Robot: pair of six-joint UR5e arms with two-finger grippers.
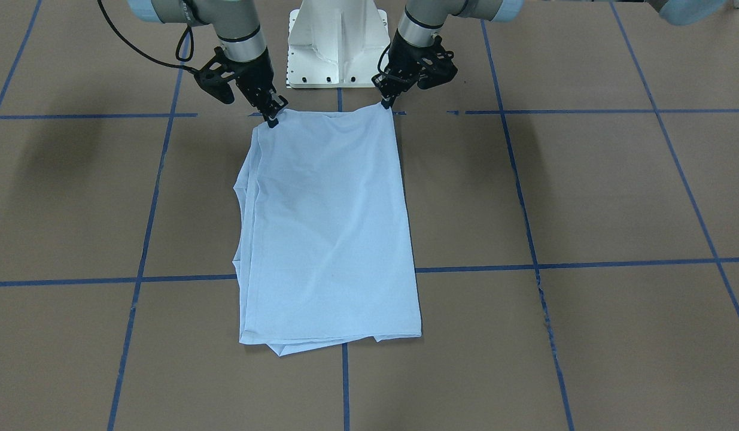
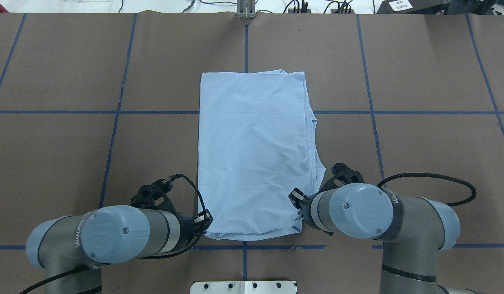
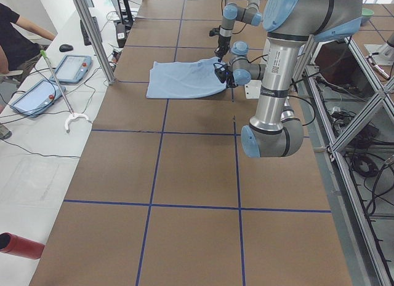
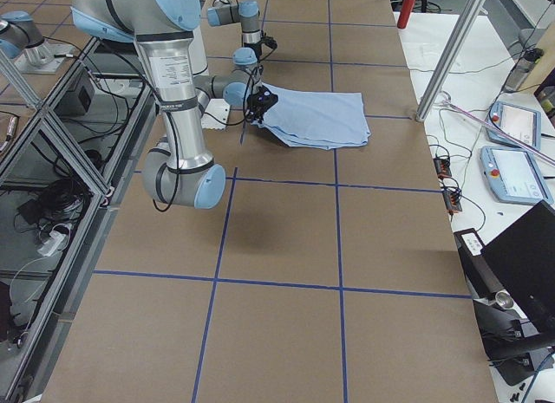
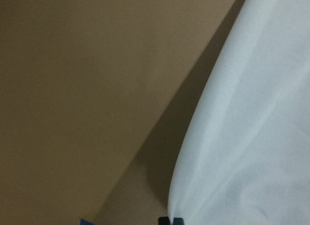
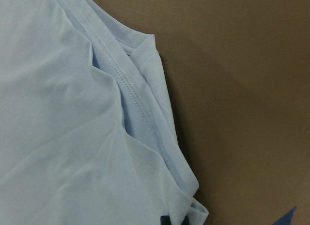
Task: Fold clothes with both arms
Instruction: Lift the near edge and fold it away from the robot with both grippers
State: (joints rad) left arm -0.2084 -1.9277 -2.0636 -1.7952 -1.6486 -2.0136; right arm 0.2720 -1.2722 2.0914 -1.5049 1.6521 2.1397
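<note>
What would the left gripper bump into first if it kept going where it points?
The left gripper points down: first the T-shirt corner at its jaws, then probably the table beneath.

front: across table [image 1: 584, 197], steep down | overhead: opposite side | sides: table ends | wrists: close; all share T-shirt [image 1: 327, 227]

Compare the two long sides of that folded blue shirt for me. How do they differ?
The T-shirt side by the left gripper runs straight, as one clean fold. The side by the right gripper bulges outward. There, several layers lie staggered and a stitched hem shows. The left gripper's side shows none. Shared: each side ends at a corner, nearest the robot, pinched by a gripper.
</note>
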